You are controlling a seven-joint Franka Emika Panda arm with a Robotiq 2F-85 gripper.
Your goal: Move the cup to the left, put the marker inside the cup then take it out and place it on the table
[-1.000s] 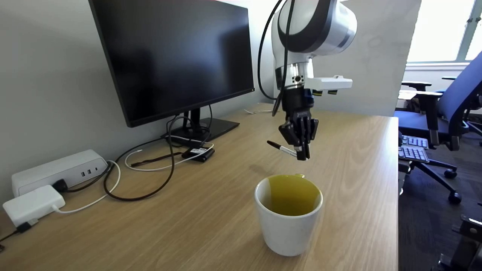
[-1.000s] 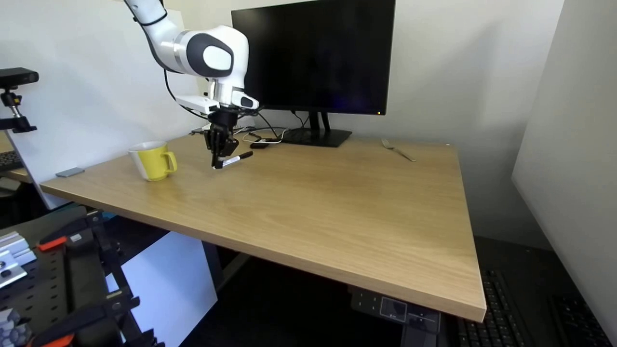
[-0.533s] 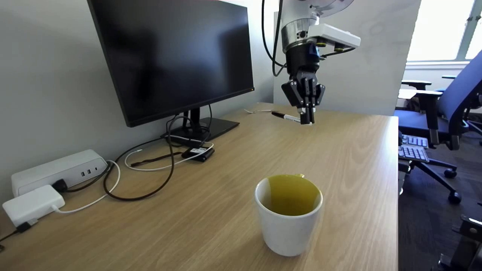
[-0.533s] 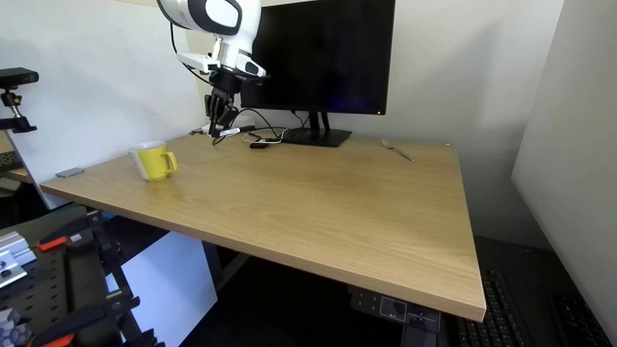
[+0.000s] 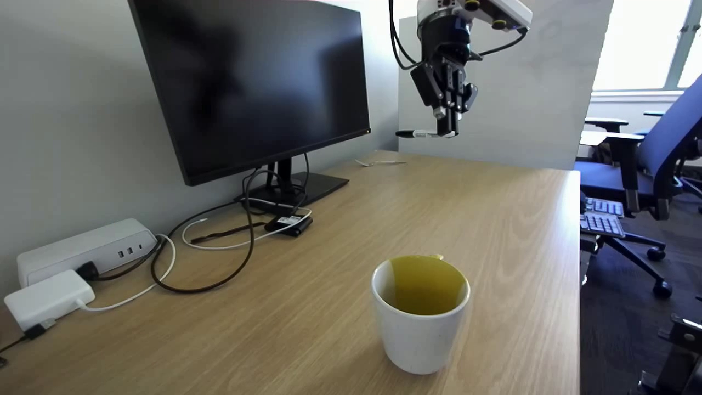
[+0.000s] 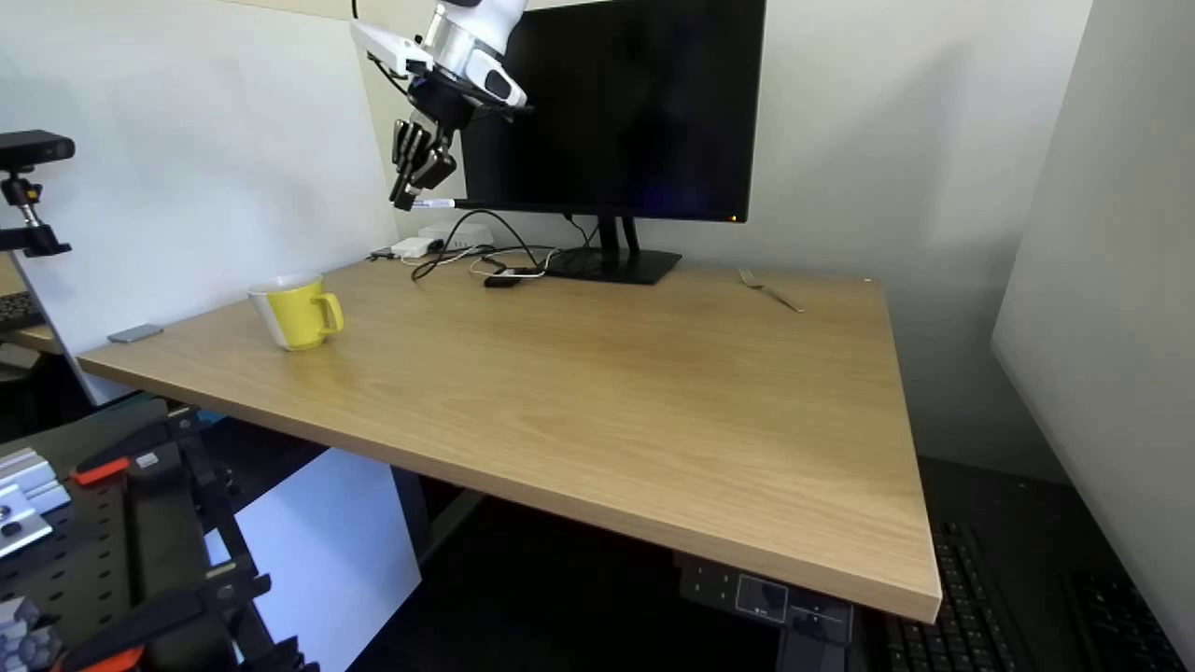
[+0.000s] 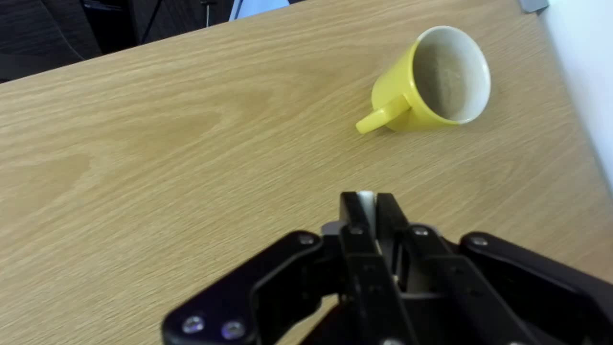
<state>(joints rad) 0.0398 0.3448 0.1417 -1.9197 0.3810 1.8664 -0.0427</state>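
Note:
The cup, white on one side and yellow on its handle side, stands upright on the table point(image 6: 607, 401); it shows in both exterior views point(image 5: 419, 340) point(image 6: 306, 315) and in the wrist view point(image 7: 397, 98). My gripper point(image 5: 448, 131) is shut on the marker point(image 5: 423, 134) by its white end, high above the table. The marker lies roughly level, with its black end sticking out toward the monitor side. In the wrist view, only the marker's white end point(image 7: 367, 203) shows between the fingertips of the gripper point(image 7: 368, 197). The cup is well below the gripper and apart from it.
A monitor point(image 5: 263, 82) stands at the back behind the gripper, with loose cables point(image 5: 249, 241) and a white power box point(image 5: 88, 249) along the wall. A fork point(image 6: 770, 291) lies near the back edge. A white panel point(image 6: 187, 168) borders the table beside the cup.
My gripper has risen well above the table with the marker held in it and tilted. The marker has turned from slanting to nearly level. The cup has not moved.

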